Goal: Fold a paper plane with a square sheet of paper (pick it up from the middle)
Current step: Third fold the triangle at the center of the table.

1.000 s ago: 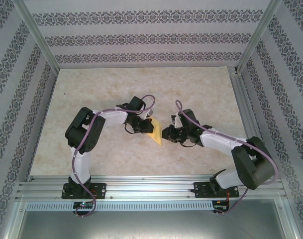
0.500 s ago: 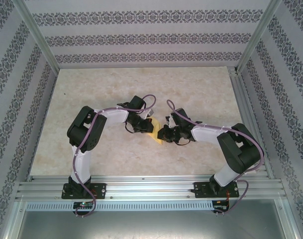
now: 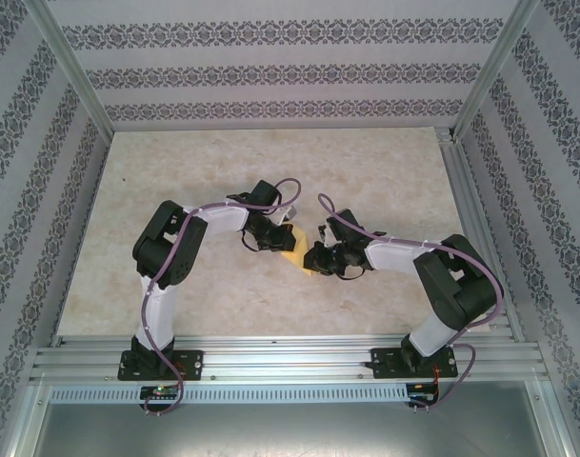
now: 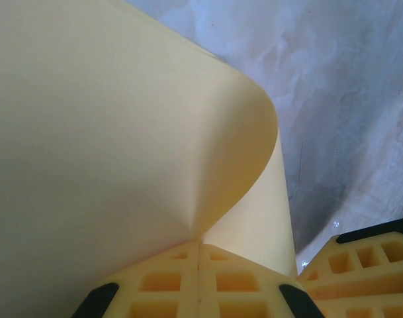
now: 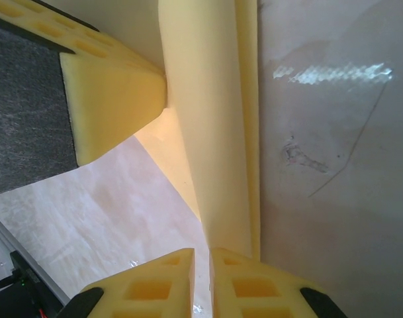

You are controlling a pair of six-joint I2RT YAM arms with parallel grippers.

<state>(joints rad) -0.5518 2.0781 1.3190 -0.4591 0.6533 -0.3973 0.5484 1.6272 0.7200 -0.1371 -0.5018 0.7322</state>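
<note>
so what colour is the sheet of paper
The sheet of paper is plain pale yellow with no print or pattern. It shows best in the left wrist view.

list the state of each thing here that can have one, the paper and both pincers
square sheet of paper: bent over in a soft curl, in layers but not yet a pointed plane, held by the left arm only
left pincer: shut on the square sheet of paper, which rises from between its pads
right pincer: slightly open beside the narrow folded edge of the square sheet of paper
</note>
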